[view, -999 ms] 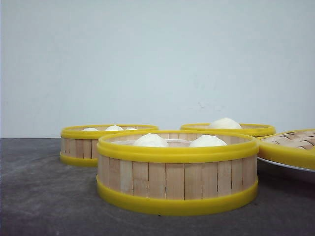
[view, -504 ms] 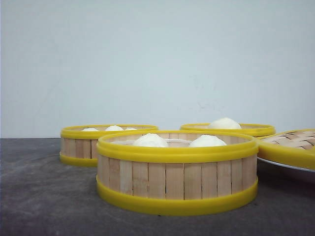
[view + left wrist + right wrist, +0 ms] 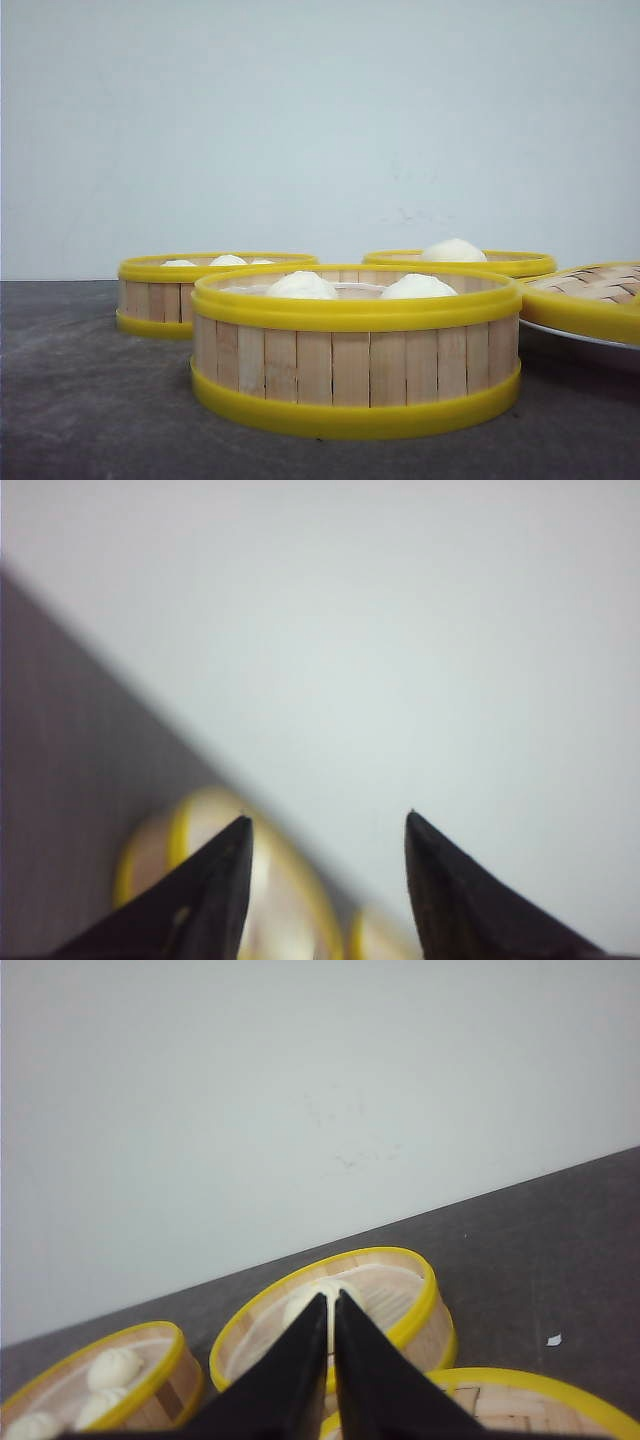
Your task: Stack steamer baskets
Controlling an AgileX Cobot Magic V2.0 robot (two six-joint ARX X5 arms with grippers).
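Three steamer baskets with slatted wooden walls and yellow rims stand on the dark table, each holding white buns. The nearest basket point(image 3: 355, 350) is in the middle front, one point(image 3: 160, 295) is behind it to the left and one point(image 3: 500, 262) behind to the right. Neither gripper shows in the front view. My left gripper point(image 3: 328, 820) is open in the air with nothing between its fingers; a blurred basket point(image 3: 150, 850) lies beyond it. My right gripper point(image 3: 331, 1297) is shut and empty, raised above and short of a basket point(image 3: 400, 1300); another basket point(image 3: 110, 1375) sits beside that one.
A flatter yellow-rimmed woven lid point(image 3: 590, 295) rests on a white plate point(image 3: 570, 335) at the right edge; the lid point(image 3: 520, 1400) also shows close under my right gripper. A pale wall point(image 3: 320, 120) rises behind the table.
The baskets appear a few pixels further left in the front view; otherwise nothing has moved.
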